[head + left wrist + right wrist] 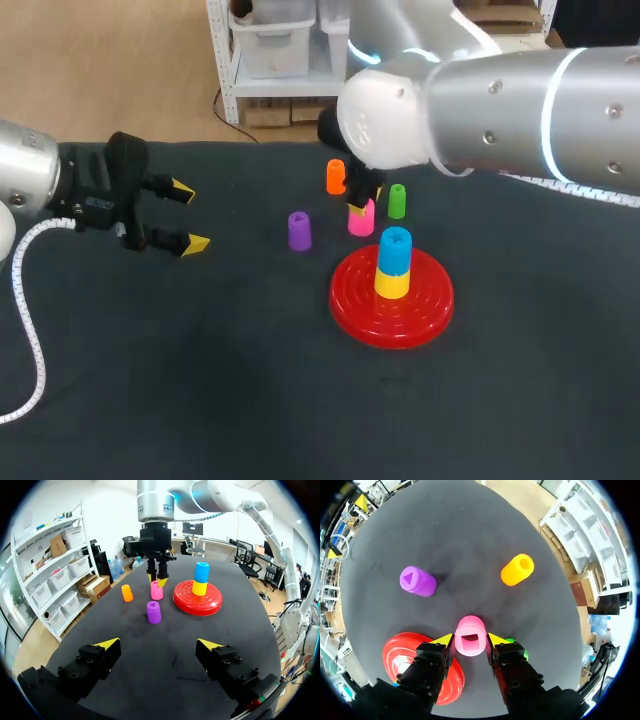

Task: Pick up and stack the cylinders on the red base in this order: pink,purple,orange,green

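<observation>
My right gripper (468,641) hangs straight over the pink cylinder (361,219), its fingers set narrow, one yellow tip on each side of the cylinder's top and pressed against it; they grip it. The cylinder stands upright on the dark table (200,380), long axis vertical, the square hole in its top facing up at my wrist. It sits just behind the red base (345,300), which already carries a yellow cylinder (392,284) with a blue cylinder (395,248) on top of it, both upright at the base's middle. The green cylinder (397,201) stands just beside the pink one on the right, close against my right-side finger and partly hidden by it in the right wrist view. The orange cylinder (335,177) stands near, further back and to the left, and the purple cylinder (299,230) stands to the left, well apart, with a triangular hole in its top. All three are upright. Between pink and purple the cloth lies bare. My left gripper (188,215) is well off to the left, above the table, fingers spread wide with nothing between them, pointing toward the cylinders.
</observation>
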`<state>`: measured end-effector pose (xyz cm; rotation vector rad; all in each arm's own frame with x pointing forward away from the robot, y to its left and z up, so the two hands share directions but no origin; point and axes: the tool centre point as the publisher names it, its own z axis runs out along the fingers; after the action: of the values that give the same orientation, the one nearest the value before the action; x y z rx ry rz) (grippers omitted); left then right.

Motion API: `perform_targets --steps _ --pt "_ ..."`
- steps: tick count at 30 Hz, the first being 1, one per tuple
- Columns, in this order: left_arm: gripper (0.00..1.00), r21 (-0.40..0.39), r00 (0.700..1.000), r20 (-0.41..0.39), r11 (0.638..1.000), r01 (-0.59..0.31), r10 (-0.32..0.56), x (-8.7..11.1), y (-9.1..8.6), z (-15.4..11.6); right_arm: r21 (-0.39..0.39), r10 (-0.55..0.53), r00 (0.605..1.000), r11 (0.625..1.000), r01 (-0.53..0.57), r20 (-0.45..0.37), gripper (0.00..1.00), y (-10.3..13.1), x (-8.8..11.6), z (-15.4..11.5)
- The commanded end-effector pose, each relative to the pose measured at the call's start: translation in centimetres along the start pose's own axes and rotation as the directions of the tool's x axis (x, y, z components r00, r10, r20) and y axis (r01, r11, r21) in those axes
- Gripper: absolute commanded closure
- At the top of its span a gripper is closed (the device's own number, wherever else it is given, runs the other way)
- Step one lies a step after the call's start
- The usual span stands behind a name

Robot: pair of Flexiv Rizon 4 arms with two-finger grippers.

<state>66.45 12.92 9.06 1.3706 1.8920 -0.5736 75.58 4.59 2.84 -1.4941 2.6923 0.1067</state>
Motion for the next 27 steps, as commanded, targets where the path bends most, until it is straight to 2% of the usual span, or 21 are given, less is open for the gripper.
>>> perform_targets --steps 1,5,8,12,17,21,27 --pt "0.00 0.004 1.000 -0.006 1.000 0.001 -0.001 -0.1 0.2 0.1 0.033 -0.032 0.996 0.999 0.030 0.077 1.00 0.9 1.1 -3.1" --pt "0.00 0.004 1.000 -0.006 1.000 0.001 -0.001 -0.1 0.2 0.1 0.037 -0.120 0.988 0.992 0.117 0.100 1.00 1.7 1.8 -7.5" --pt "0.00 0.004 1.000 -0.006 1.000 0.001 -0.001 -0.1 0.2 0.1 0.068 -0.194 0.974 0.980 0.187 0.114 1.00 2.6 3.4 -11.1" --pt "0.00 0.004 1.000 -0.006 1.000 0.001 -0.001 -0.1 0.2 0.1 0.094 -0.221 0.967 0.973 0.210 0.126 1.00 4.2 6.1 -13.7" --pt "0.00 0.004 1.000 -0.006 1.000 0.001 -0.001 -0.1 0.2 0.1 0.108 -0.217 0.961 0.974 0.200 0.174 1.00 6.5 8.9 -14.3" --pt "0.00 0.004 1.000 -0.006 1.000 0.001 -0.001 -0.1 0.2 0.1 0.101 -0.187 0.960 0.980 0.169 0.207 1.00 7.2 9.7 -14.1" --pt "0.00 0.004 1.000 -0.006 1.000 0.001 -0.001 -0.1 0.2 0.1 0.045 -0.186 0.971 0.983 0.181 0.153 1.00 7.8 10.2 -13.0"
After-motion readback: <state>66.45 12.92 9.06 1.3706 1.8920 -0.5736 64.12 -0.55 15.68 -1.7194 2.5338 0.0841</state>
